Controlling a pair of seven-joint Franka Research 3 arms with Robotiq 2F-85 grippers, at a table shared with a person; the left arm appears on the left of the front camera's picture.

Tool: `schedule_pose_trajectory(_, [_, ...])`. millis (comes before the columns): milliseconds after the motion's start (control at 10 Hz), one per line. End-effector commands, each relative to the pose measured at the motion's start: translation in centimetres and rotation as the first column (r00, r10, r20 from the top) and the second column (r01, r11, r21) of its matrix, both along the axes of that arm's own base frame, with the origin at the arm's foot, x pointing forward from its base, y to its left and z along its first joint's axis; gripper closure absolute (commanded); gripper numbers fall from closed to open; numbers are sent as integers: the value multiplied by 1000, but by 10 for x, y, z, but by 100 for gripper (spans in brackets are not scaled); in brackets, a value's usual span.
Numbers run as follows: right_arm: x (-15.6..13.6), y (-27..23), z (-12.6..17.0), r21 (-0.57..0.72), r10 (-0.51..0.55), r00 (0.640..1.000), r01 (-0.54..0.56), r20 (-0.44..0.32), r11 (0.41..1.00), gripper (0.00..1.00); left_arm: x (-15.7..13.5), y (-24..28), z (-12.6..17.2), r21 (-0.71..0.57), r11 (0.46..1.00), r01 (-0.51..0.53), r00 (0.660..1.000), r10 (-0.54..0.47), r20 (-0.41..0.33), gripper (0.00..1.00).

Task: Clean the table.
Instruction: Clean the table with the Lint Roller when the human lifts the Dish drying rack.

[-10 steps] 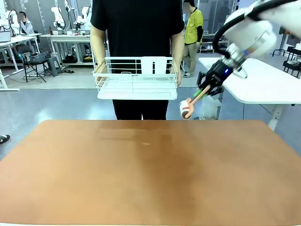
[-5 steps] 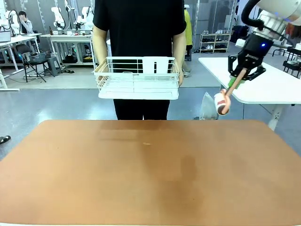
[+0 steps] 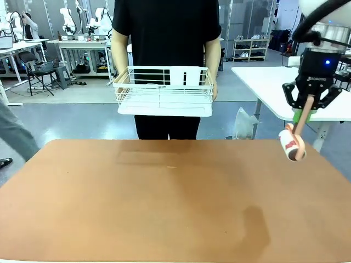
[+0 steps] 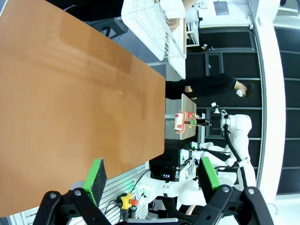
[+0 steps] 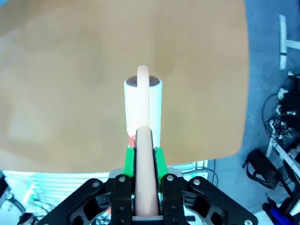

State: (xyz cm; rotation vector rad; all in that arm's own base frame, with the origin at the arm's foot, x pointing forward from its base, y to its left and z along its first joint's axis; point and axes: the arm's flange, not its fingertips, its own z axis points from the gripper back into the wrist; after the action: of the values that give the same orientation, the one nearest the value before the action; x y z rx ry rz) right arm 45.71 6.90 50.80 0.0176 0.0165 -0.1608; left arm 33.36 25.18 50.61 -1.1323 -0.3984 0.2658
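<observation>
The table (image 3: 164,208) has a bare terracotta top; it also shows in the left wrist view (image 4: 70,93) and under the roller in the right wrist view (image 5: 56,70). My right gripper (image 3: 308,107) hangs above the table's far right edge, shut on the pink handle of a lint roller (image 3: 292,145). The roller's white roll points down, clear of the top. From the right wrist, the roller (image 5: 143,108) sticks out between the shut green pads (image 5: 129,159). My left gripper (image 4: 152,173) stands open above the table, nothing between its fingers.
A person in black stands at the far side holding a white wire rack (image 3: 164,90) above the far edge. A white-topped table (image 3: 274,87) stands at the back right. A passer-by's leg (image 3: 13,134) shows at the left.
My right arm has swung right and up with the lint roller, from beside the rack to over the table's right edge. A leg has come in at the left.
</observation>
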Motion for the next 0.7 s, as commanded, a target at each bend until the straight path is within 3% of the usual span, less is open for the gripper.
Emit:
schedule_pose_trajectory(0, [-7,-2,-5,-50,-31,999,30,-9,998,79,-3,0,2,-12,1000,6,1000,-6,15,0])
schedule_pose_trajectory(600, [-6,-3,-5,-23,0,1000,0,-9,1000,79,-3,0,2,-12,1000,6,1000,-6,15,0])
